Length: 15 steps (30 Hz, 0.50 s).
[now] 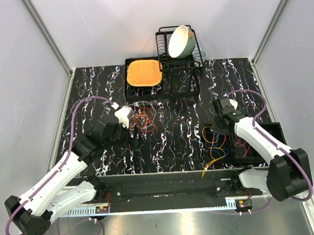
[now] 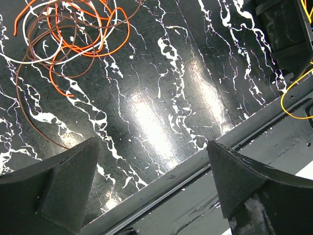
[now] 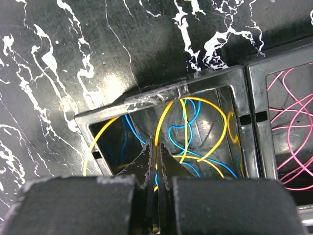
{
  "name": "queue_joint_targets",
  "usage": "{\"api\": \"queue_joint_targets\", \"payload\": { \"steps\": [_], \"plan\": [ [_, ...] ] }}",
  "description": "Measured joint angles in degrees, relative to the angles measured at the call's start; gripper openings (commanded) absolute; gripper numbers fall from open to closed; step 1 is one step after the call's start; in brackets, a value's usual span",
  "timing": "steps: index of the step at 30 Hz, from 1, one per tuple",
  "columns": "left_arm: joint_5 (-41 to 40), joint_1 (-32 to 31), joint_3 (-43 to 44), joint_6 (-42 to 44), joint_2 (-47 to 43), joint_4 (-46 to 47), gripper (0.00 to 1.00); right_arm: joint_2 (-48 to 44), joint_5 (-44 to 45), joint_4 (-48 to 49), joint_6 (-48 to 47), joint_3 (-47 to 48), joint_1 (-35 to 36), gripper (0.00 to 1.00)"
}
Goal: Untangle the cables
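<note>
On the table (image 2: 161,98), the orange, brown and white cables (image 1: 144,120) lie tangled at centre-left. The yellow and blue cables (image 3: 226,125) lie looped in a black box (image 3: 215,81) at the right. My left pincer (image 2: 152,147) hangs near the tangle, jaws wide apart and empty. My right pincer (image 3: 155,152) is pressed together over the box. A yellow strand (image 3: 160,127) runs in at its tips, but I cannot tell whether it is gripped.

Procedure, as I judge it:
1. Confirm that one strand only is taken.
2. Lift slowly, clear of the box rim.
3. If neighbouring loops rise too, stop and pin them with the left pincer.
</note>
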Motion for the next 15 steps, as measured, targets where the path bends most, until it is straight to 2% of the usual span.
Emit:
{"api": "queue_joint_targets", "payload": {
  "steps": [3,4,5,10,11,15],
  "plan": [
    [-0.26,0.00,0.00,0.02,0.02,0.02,0.94,0.39,-0.28,1.07,0.57,-0.50,-0.66,0.01],
    [-0.35,0.00,0.00,0.02,0.07,0.02,0.94,0.72,-0.48,1.40,0.63,-0.61,-0.90,0.06],
    [-0.39,0.00,0.00,0.02,0.15,0.02,0.94,1.18,-0.57,1.66,0.66,-0.61,-1.09,0.17],
    [-0.42,0.00,0.00,0.00,1.14,0.00,0.90,3.58,-1.73,2.10,0.04,0.39,-1.49,0.38],
    [-0.39,0.00,0.00,-0.02,1.25,0.00,0.88,3.52,-1.95,1.75,-0.15,0.83,-1.51,0.47],
    [1.29,-0.31,0.00,-1.22,2.38,0.39,0.84,0.76,-2.10,-0.42,-0.87,3.39,-1.51,0.63]
  ]
}}
